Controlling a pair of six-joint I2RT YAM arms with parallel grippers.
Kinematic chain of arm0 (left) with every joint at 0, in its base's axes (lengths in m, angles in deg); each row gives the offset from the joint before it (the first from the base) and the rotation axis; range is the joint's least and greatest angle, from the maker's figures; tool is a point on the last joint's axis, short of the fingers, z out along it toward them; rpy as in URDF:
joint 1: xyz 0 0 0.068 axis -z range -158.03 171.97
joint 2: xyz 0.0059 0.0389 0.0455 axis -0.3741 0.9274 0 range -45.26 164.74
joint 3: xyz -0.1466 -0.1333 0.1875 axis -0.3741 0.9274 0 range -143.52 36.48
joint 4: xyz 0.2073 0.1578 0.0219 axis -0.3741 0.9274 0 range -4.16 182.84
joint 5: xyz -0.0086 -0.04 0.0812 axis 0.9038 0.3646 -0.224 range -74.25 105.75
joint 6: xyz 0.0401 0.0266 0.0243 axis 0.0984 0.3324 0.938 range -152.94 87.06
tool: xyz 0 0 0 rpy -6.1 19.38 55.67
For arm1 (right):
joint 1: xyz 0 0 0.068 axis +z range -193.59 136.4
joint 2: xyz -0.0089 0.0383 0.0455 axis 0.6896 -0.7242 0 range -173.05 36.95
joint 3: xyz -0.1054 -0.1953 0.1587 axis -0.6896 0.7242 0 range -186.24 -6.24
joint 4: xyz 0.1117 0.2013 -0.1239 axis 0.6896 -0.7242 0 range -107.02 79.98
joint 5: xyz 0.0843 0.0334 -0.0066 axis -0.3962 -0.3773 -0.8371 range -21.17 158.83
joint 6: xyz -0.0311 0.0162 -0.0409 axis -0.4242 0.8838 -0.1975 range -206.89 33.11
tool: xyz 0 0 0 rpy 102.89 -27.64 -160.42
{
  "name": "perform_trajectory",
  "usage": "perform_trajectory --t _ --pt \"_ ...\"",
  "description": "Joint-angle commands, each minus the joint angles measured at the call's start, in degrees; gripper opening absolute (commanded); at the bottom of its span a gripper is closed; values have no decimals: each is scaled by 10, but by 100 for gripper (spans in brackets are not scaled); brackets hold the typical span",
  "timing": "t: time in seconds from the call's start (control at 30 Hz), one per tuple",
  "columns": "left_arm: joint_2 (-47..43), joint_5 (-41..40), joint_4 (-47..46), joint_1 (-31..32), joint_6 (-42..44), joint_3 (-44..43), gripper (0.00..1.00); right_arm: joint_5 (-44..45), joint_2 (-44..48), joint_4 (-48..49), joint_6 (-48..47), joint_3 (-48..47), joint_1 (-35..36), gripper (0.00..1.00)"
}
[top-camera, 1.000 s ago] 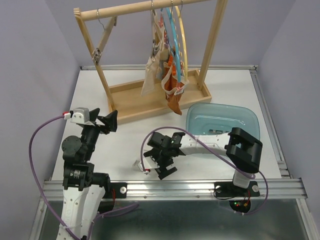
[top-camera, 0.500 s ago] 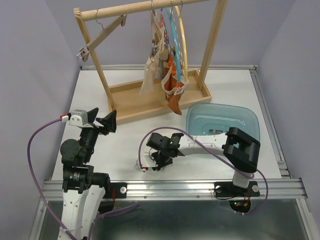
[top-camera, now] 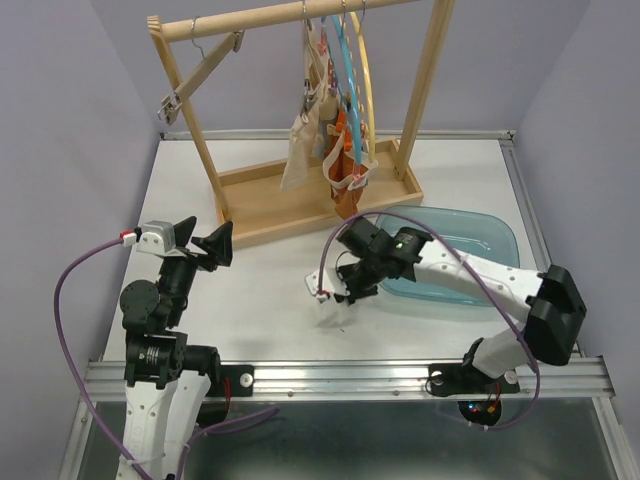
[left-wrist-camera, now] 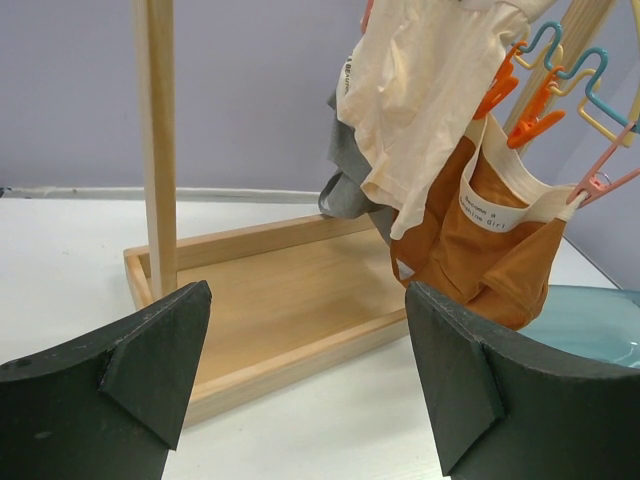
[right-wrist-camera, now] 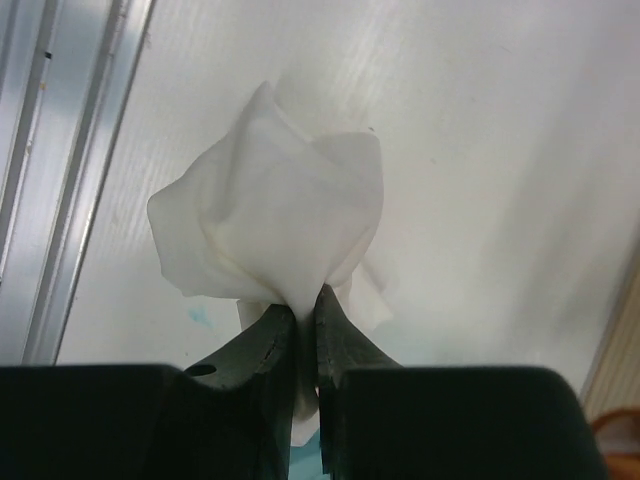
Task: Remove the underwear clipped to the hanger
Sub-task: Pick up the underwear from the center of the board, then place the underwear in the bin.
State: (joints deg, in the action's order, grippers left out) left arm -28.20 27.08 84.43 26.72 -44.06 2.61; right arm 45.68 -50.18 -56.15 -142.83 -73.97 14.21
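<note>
My right tool [right-wrist-camera: 305, 318] is clamped on a pinch of the white underwear [right-wrist-camera: 270, 215], which hangs bunched from the tips just above the bench [top-camera: 250, 290], beside the blue tub [top-camera: 495, 228]. I take the tub to be where it goes. To carry it well I'd keep the pinch tight, lift until the trailing fold clears the rim, and let go only once the cloth is well over the basin. My left tool [top-camera: 205, 238] stands wide open and empty, facing the rack [top-camera: 195, 130], where the beige piece [left-wrist-camera: 420, 90] and the orange-brown piece [left-wrist-camera: 480, 240] are clipped to their hangers. A second ago my right tool was spread open, low by the bench's front edge. Since then it has shut, risen and swung toward the tub, while the left has not moved.
</note>
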Motion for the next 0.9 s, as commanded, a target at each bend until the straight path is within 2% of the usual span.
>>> perform_trajectory --t 0.0,0.13,0.17,0.27,0.33,0.37,0.43,0.6,0.87 --pt "-6 -3 -19 -4 9 0 90 -59 76 -48 -23 -33 -80 10" --pt "-6 -1 -19 -4 9 0 90 -80 150 -39 5 -44 -190 10" --pt "-5 -1 -19 -4 9 0 90 -81 160 -31 30 -49 -242 9" --pt "-3 3 -19 -4 8 0 90 -94 194 -28 50 -55 -332 9" --pt "-3 9 -20 -3 7 1 90 -95 219 -20 69 -47 -363 8" --pt "-2 11 -20 -3 7 1 90 -98 227 1 92 -30 -392 4" --pt "-1 11 -20 -3 7 1 90 -95 245 28 116 -12 -421 1" --pt "2 11 -20 -4 8 1 90 -58 249 96 188 38 -495 1" --pt "1 11 -20 -3 9 1 90 -11 240 118 218 87 -537 4"
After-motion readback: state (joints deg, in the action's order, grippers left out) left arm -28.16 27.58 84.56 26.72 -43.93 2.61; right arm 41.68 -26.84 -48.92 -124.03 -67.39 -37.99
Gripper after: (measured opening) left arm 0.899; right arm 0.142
